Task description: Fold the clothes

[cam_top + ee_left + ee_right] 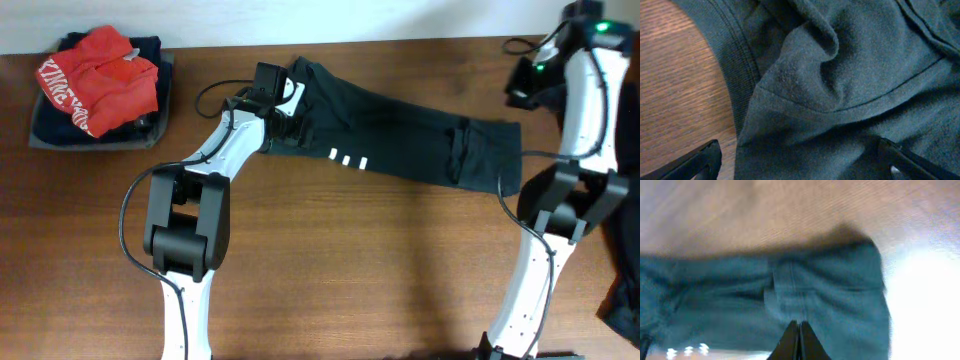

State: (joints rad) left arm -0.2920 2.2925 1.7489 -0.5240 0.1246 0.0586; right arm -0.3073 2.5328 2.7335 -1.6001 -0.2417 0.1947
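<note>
A brown wood-grain counter (350, 260) fills the overhead view, with a strip of pale wall (300, 20) along the top edge. A dark teal-grey shirt (400, 140) lies as a long, rumpled band from the upper middle to the right of the frame, with three small white marks (347, 158) at its lower edge. Up close the cloth is soft and matte, with a ribbed band (732, 65) and a curved seam. The left tool (799, 150) hangs released, its jaws wide over the shirt's left end. The right tool (799, 326) is clenched above the right end, with nothing seen between its tips. In the upper left, a dark tray (40, 135) holds a crumpled red garment (100, 75) with white lettering.
</note>
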